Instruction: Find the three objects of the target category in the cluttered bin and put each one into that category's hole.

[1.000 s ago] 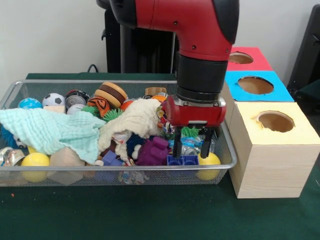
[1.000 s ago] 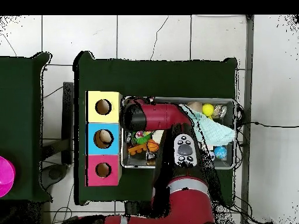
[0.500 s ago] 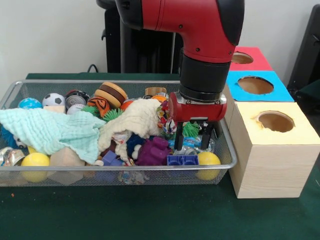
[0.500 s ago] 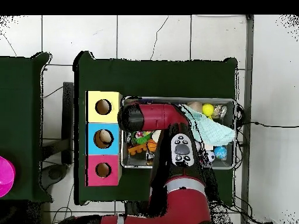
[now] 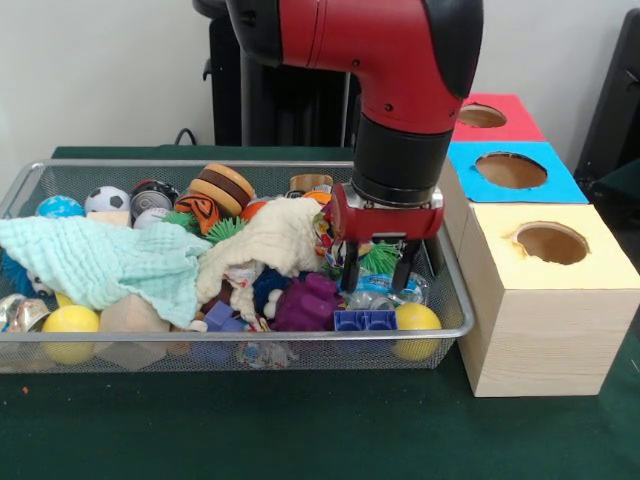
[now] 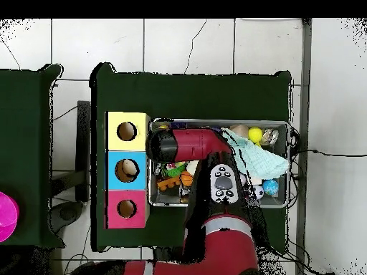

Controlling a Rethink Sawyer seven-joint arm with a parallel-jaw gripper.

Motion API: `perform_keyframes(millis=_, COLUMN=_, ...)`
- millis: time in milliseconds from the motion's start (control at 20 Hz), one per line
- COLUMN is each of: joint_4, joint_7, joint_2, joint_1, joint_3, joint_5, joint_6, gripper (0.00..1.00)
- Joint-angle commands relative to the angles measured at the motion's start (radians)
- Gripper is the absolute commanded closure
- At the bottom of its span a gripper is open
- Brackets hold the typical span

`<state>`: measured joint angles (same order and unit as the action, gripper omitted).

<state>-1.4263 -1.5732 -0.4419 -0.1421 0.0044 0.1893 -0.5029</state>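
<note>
My gripper point(image 5: 378, 275) hangs open over the right end of the wire bin point(image 5: 200, 337), its fingertips just above the clutter. A green spiky toy point(image 5: 378, 258) lies between the spread fingers; nothing looks gripped. Below and in front lie a blue block point(image 5: 365, 320), a yellow ball point(image 5: 417, 320) and a purple toy point(image 5: 308, 300). To the right stand three boxes with round holes: yellow point(image 5: 545, 300), blue point(image 5: 512, 170) and red point(image 5: 485, 115). In the overhead view the arm point(image 6: 190, 145) hides the gripper, and the boxes point(image 6: 127, 170) stand left of the bin point(image 6: 287, 125).
A cream cloth point(image 5: 270, 240) and a mint cloth point(image 5: 100, 260) cover much of the bin's middle and left. A burger toy point(image 5: 222, 185), a soccer ball point(image 5: 106, 198), a can point(image 5: 150, 200) and another yellow ball point(image 5: 70, 325) lie among the clutter.
The gripper has come down a little over the bin's right end and drifted slightly left. Its fingers stay apart, and the green spiky toy has stayed in the bin.
</note>
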Motion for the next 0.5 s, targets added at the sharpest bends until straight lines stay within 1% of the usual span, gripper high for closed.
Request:
perform_keyframes(millis=50, joint_4=-0.028, joint_7=-0.132, joint_2=0.127, joint_1=-0.018, joint_3=0.014, joint_5=0.004, joint_6=-0.02, gripper=0.0)
perform_keyframes(millis=200, joint_4=0.0, joint_7=-0.123, joint_2=0.187, joint_1=-0.032, joint_3=0.034, joint_5=-0.003, joint_6=-0.002, gripper=0.0)
perform_keyframes(millis=300, joint_4=0.037, joint_7=-0.126, joint_2=0.222, joint_1=-0.021, joint_3=0.024, joint_5=-0.001, joint_6=-0.013, gripper=0.0)
perform_keyframes(millis=450, joint_4=0.097, joint_7=-0.158, joint_2=0.255, joint_1=0.026, joint_3=-0.035, joint_5=-0.003, joint_6=-0.097, gripper=0.0)
perform_keyframes(millis=500, joint_4=0.118, joint_7=-0.156, joint_2=0.267, joint_1=0.034, joint_3=-0.048, joint_5=-0.002, joint_6=-0.129, gripper=0.0)
